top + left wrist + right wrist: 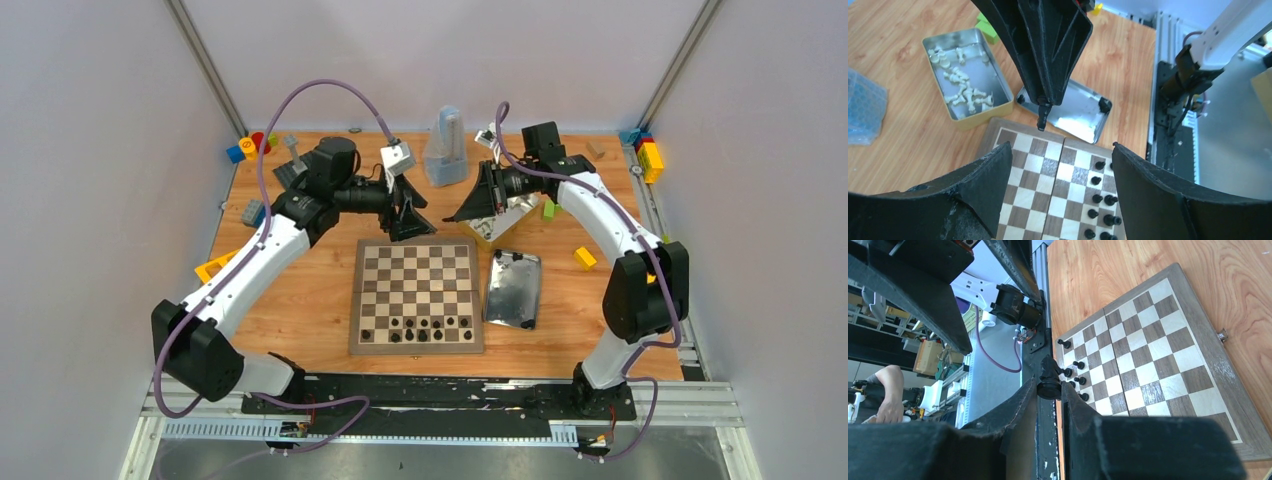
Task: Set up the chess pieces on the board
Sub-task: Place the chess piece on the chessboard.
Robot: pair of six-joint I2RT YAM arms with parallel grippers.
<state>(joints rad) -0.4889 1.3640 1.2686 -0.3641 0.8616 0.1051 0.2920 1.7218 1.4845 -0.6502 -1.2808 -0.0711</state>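
The board (417, 262) lies in the middle of the table, with several black chess pieces (420, 328) on its two nearest rows. My right gripper (463, 211) hovers above the board's far edge, shut on a black chess piece (1049, 382). That piece also shows in the left wrist view (1042, 113), hanging from the right gripper's tips. My left gripper (411, 222) is open and empty above the board's far edge, facing the right one. White chess pieces (963, 85) lie in an open tin (1004, 94). The board shows in both wrist views (1028, 180) (1153, 355).
The tin's shiny lid (513, 288) lies right of the board. A grey metronome-like object (445, 150) stands at the back. Green (549, 209) and yellow (585, 258) blocks lie at the right, more blocks in the far corners (648, 155). A yellow triangle (212, 268) lies at the left.
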